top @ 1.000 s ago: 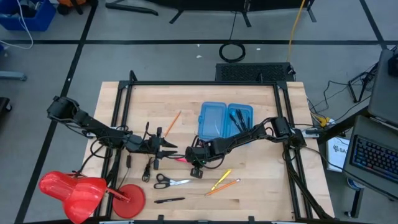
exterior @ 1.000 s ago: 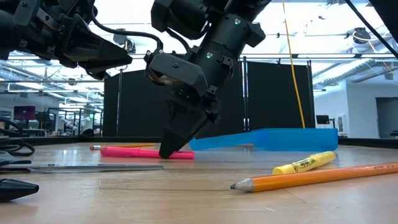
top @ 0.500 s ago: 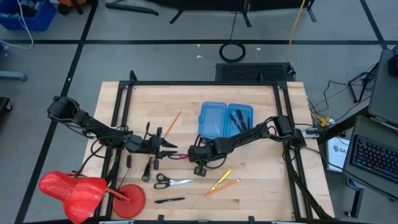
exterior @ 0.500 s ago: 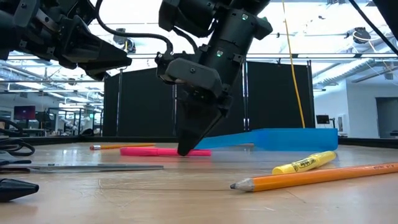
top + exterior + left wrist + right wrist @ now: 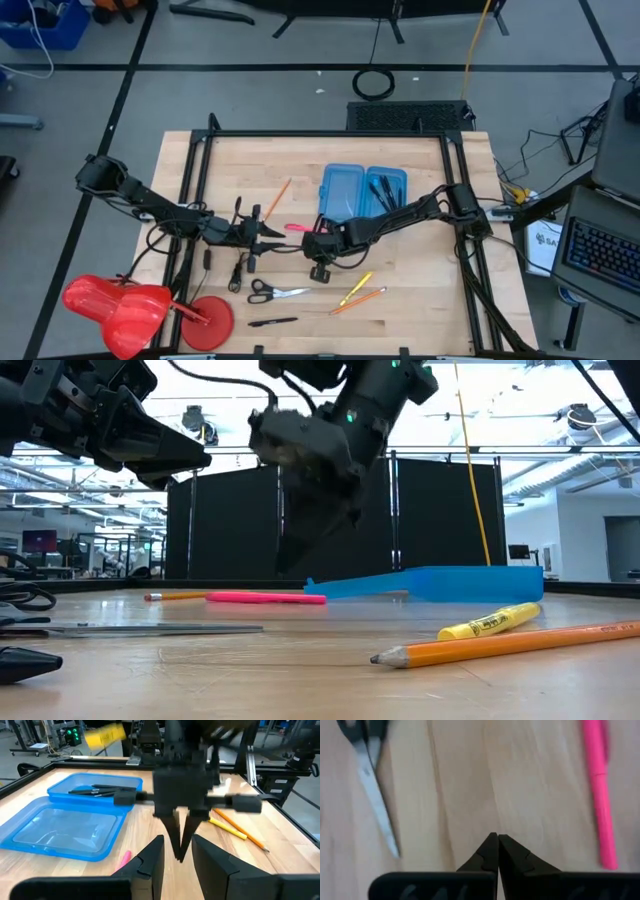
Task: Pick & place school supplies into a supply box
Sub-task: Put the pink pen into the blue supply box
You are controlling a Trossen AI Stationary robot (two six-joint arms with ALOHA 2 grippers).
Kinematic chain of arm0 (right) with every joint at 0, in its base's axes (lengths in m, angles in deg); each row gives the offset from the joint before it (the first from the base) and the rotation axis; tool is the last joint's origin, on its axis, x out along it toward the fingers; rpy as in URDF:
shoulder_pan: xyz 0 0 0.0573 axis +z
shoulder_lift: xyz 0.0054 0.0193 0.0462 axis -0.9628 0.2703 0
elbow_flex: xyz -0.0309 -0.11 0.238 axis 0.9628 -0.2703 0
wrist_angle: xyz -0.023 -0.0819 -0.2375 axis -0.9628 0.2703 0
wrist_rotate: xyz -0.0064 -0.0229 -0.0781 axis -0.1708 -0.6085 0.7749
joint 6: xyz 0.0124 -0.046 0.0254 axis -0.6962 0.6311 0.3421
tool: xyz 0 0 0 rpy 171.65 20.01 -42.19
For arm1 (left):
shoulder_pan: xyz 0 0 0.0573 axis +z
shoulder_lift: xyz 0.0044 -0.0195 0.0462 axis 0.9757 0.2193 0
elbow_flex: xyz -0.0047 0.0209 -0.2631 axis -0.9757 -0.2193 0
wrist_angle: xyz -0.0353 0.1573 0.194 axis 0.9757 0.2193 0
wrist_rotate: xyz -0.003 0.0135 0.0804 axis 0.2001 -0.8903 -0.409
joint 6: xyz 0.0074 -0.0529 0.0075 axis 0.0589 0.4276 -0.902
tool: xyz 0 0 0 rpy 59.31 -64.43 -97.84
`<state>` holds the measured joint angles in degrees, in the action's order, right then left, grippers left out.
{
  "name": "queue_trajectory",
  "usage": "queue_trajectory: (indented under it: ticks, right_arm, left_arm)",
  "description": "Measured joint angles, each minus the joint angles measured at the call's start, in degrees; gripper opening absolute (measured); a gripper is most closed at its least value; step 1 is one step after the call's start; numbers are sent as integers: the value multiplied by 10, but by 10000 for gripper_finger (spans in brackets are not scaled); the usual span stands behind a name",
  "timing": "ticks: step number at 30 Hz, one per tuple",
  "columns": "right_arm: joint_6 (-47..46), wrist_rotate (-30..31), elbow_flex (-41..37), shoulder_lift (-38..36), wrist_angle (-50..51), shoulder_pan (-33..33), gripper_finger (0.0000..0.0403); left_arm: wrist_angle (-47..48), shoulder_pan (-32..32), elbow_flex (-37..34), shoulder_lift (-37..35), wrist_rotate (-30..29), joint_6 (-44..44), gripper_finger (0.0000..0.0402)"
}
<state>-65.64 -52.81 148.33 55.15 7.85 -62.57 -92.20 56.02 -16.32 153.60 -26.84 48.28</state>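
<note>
Pink marker [image 5: 265,598] lies loose on the wooden counter [image 5: 420,300] beside the translucent blue plastic box [image 5: 345,192]; the right end effector [image 5: 495,845], pinched closed and empty, hangs above it, missing its grip.

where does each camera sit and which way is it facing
High: overhead, straight down on the table; both arms show.
Low: tabletop height, level across; right gripper hangs, jaws shut and empty.
Left wrist: past left gripper toward blue supply box.
Right wrist: down at scissors.
Low and right wrist share the pink marker.
</note>
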Motion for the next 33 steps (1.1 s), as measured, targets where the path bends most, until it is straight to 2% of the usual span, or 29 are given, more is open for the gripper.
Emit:
queue_trajectory:
  ticks: [3,9,15,22,26,33]
  right_arm:
    - [56,6,-1,2,-24,0,3]
    - [123,-16,-45,0,-164,-14,11]
    - [129,-12,-155,0,-343,-39,79]
    - [193,2,-267,0,-569,-51,159]
    - [210,57,-287,0,-613,-43,174]
    - [179,63,-289,0,-615,-62,171]
  left_arm:
    - [0,0,0,0,0,0,104]
    - [0,0,0,0,0,3,104]
    - [5,0,0,0,0,4,104]
    - [4,0,0,0,0,5,104]
    - [4,0,0,0,0,4,104]
    - [4,0,0,0,0,5,104]
